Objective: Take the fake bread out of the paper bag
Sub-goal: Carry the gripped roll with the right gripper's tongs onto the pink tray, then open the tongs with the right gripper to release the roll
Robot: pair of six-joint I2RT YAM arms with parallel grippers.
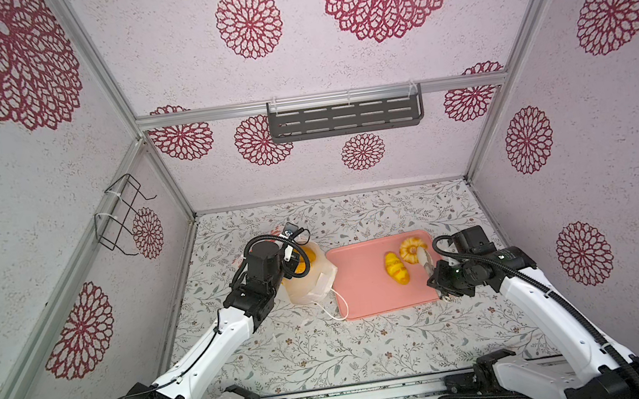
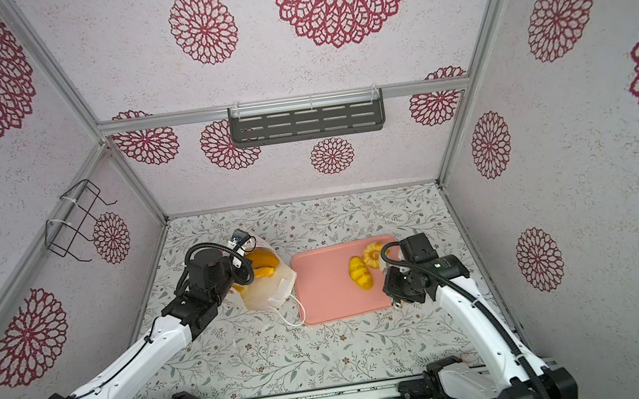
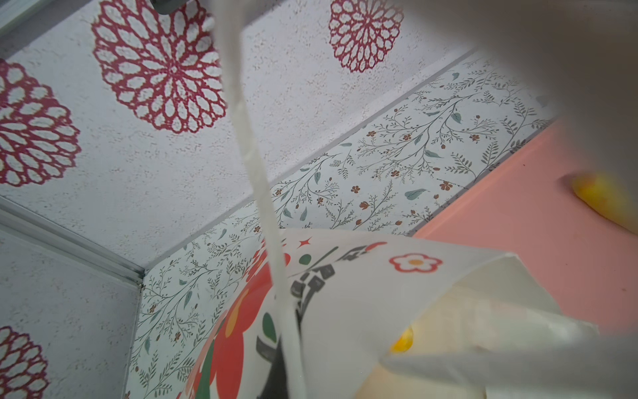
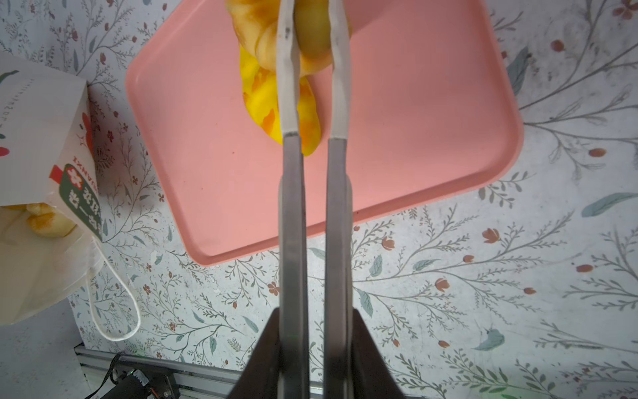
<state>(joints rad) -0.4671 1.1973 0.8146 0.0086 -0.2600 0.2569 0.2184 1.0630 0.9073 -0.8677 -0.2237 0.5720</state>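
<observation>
Bread ring (image 4: 255, 31) is clamped between the right jaws' tips over the tray (image 4: 414, 138); more bread (image 2: 265, 263) lies in the bag (image 2: 267, 295) left of the tray, below the left jaws, shut on its cord (image 3: 255, 172).

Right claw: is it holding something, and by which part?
Yes, the right claw grips the ring-shaped bun by one side of its ring, over the pink tray.

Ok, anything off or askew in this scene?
The paper bag leans over with a crumpled mouth, bread inside, and one cord handle trails loose on the table by the pink tray. Nothing spilled; the right gripper is shut on a ring bun over the tray.
</observation>
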